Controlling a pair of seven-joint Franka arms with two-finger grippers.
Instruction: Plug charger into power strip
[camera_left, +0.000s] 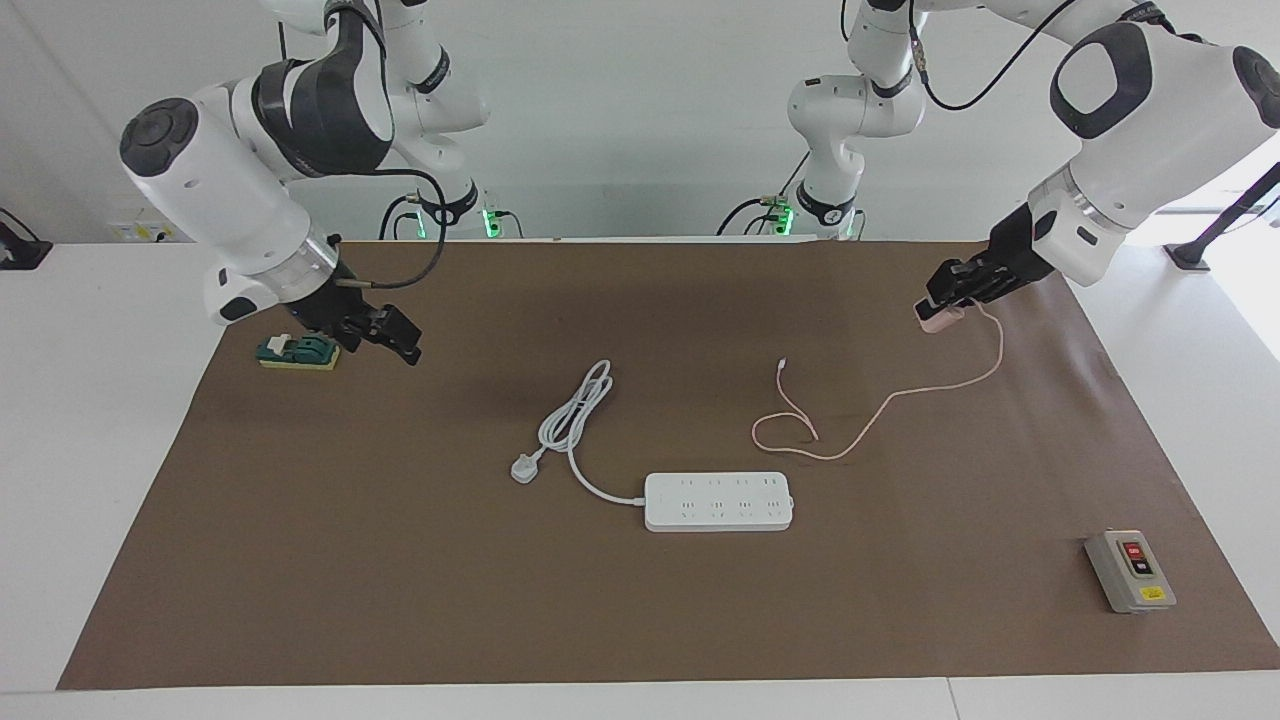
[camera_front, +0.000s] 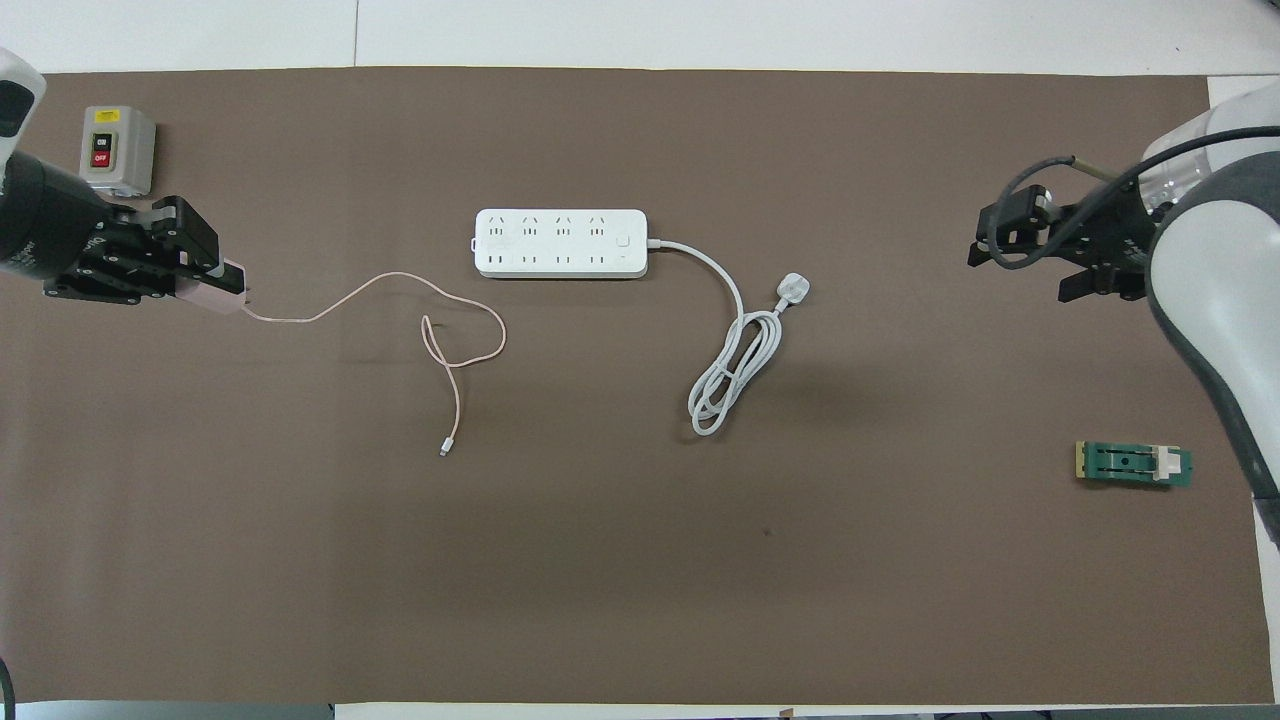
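Observation:
The power strip (camera_left: 718, 501) (camera_front: 560, 243) lies flat on the brown mat, and its thick white cord runs to a white plug (camera_left: 524, 468) (camera_front: 792, 290). My left gripper (camera_left: 938, 306) (camera_front: 222, 282) is shut on the pale pink charger (camera_left: 941, 320) (camera_front: 216, 299) and holds it in the air over the mat toward the left arm's end, well apart from the strip. The charger's thin pink cable (camera_left: 880, 402) (camera_front: 400, 290) trails down and loops on the mat. My right gripper (camera_left: 398, 338) (camera_front: 1022, 262) hangs open and empty over the right arm's end of the mat.
A grey switch box (camera_left: 1130, 570) (camera_front: 117, 150) with a red button sits at the left arm's end, farther from the robots than the strip. A green and yellow block (camera_left: 298, 352) (camera_front: 1133, 464) lies at the right arm's end, well away from my right gripper.

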